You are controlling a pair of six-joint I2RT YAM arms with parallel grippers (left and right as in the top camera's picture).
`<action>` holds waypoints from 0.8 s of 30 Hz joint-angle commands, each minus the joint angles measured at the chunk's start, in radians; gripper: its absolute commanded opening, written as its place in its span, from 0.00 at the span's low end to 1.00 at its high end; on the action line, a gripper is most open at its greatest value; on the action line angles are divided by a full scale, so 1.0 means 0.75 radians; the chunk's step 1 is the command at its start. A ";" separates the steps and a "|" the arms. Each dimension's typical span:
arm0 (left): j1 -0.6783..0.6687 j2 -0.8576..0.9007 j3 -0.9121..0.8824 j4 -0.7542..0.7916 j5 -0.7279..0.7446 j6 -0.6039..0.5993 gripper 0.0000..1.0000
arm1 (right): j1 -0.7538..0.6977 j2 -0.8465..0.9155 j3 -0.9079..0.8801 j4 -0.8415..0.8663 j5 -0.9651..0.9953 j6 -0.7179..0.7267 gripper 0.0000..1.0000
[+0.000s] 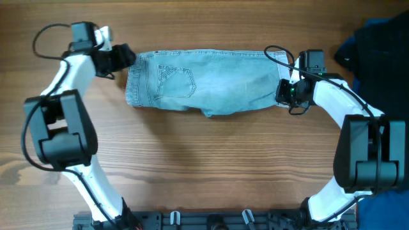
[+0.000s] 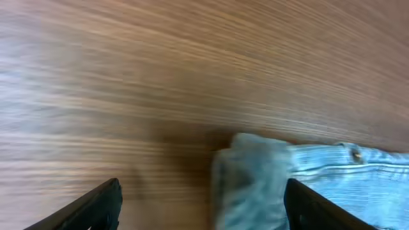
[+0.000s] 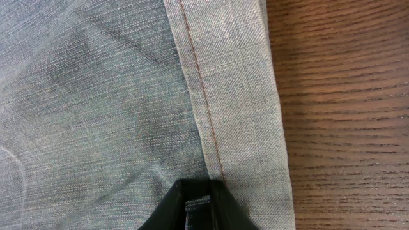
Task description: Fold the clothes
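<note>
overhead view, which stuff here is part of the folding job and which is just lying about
For the job:
- jeans, spread across the table's far side

Just lying about:
- dark garment, at the far right corner
- blue cloth, at the near right corner

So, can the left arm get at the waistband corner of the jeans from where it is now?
Probably yes. The left pincer is open, and the waistband corner of the jeans lies between its fingers on the table, with nothing over it.
</note>
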 commanded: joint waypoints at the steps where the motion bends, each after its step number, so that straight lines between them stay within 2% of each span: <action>1: 0.031 0.033 0.006 -0.015 0.096 0.008 0.82 | 0.007 0.053 -0.066 -0.019 0.008 0.018 0.15; 3: 0.026 0.035 0.006 0.003 0.168 0.009 0.81 | 0.007 0.053 -0.066 -0.019 0.008 0.019 0.15; 5: 0.026 0.035 0.006 0.006 0.223 0.013 0.75 | 0.007 0.053 -0.066 -0.019 0.008 0.019 0.15; 9: 0.023 0.069 0.006 0.001 0.223 0.013 0.74 | 0.007 0.053 -0.066 -0.019 0.009 0.018 0.15; 12: 0.009 0.104 0.006 0.001 0.223 0.013 0.70 | 0.007 0.053 -0.066 -0.019 0.008 0.019 0.16; 14: -0.002 0.104 0.006 0.007 0.241 0.013 0.59 | 0.007 0.053 -0.066 -0.018 0.009 0.018 0.17; 17: -0.002 0.104 0.006 0.042 0.406 0.012 0.53 | 0.007 0.053 -0.066 -0.017 0.009 0.018 0.17; 20: -0.001 0.085 0.007 0.054 0.455 0.012 0.41 | 0.007 0.053 -0.066 -0.018 0.008 0.018 0.17; 24: -0.001 0.009 0.007 0.034 0.456 0.012 0.12 | 0.007 0.053 -0.065 0.008 0.008 0.018 0.16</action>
